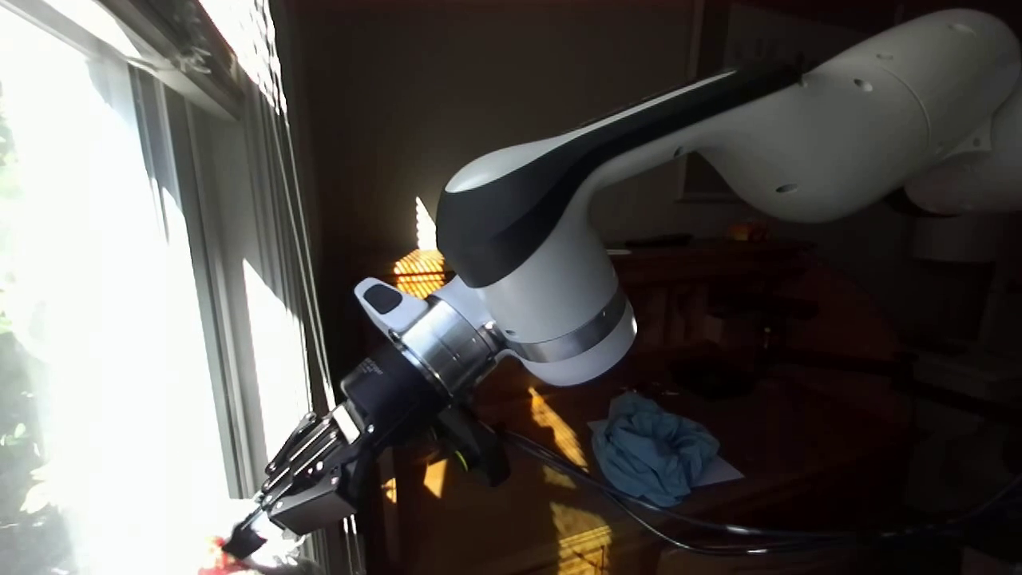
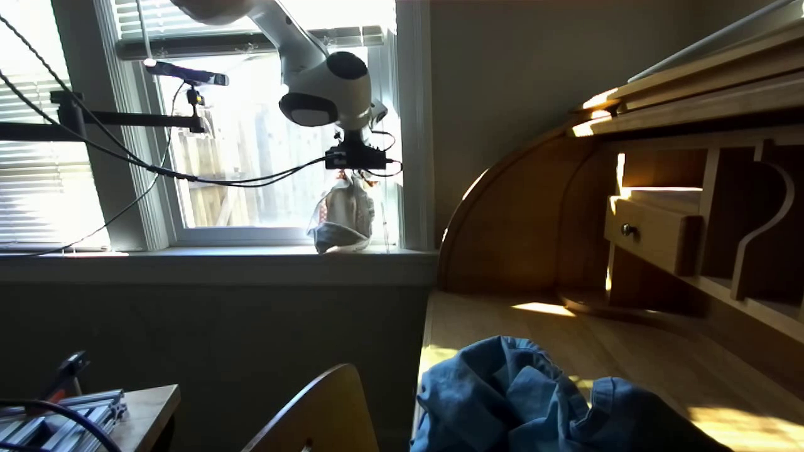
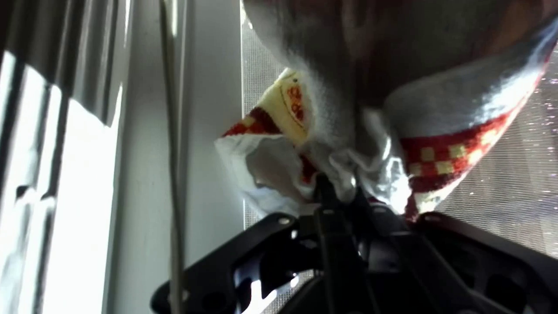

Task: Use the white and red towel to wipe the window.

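In an exterior view the towel (image 2: 344,216) dangles under the arm (image 2: 326,86), in front of the window (image 2: 242,169), with its bottom end down around the sill (image 2: 251,252). Can't tell if it's resting on that or hanging just clear. So grabbing the towel and getting it to the window: done, I'd say.

In an exterior view the gripper (image 1: 246,537) angles down right by the window, a scrap of red and white poking out around the tips. Most of the towel is out of frame there and the glare's brutal, so no idea if it's actually touching the window.

Wrist view is the good one: fingers (image 3: 326,194) squeezed together on a bunch of towel, red-checked edges flaring out both sides, mesh screen (image 3: 501,192) behind. Grip looks solid to me. What's left is the wiping imo, or the rest of it; nothing here shows how much, if any, is wiped.
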You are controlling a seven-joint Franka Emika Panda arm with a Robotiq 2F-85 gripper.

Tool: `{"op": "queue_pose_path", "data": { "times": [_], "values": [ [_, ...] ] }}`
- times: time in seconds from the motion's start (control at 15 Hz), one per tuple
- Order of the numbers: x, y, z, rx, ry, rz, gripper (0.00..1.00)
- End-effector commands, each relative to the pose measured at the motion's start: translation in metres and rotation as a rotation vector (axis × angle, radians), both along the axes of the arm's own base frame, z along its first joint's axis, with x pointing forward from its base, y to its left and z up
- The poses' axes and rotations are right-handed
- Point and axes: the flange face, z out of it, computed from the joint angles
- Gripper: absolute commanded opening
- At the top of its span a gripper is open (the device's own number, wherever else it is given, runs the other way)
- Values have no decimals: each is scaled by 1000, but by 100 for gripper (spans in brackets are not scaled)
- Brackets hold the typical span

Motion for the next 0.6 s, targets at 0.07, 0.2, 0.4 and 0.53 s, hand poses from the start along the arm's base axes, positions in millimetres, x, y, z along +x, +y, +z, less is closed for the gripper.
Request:
{"op": "queue_pose_path", "data": {
  "times": [0.07, 0.2, 0.4, 0.53],
  "values": [
    [-10, 28, -5, 69, 80, 212, 2],
    [-13, 34, -11, 93, 123, 287, 2],
    [-17, 44, -18, 142, 173, 407, 2],
    [-21, 53, -21, 167, 186, 497, 2]
  ]
}}
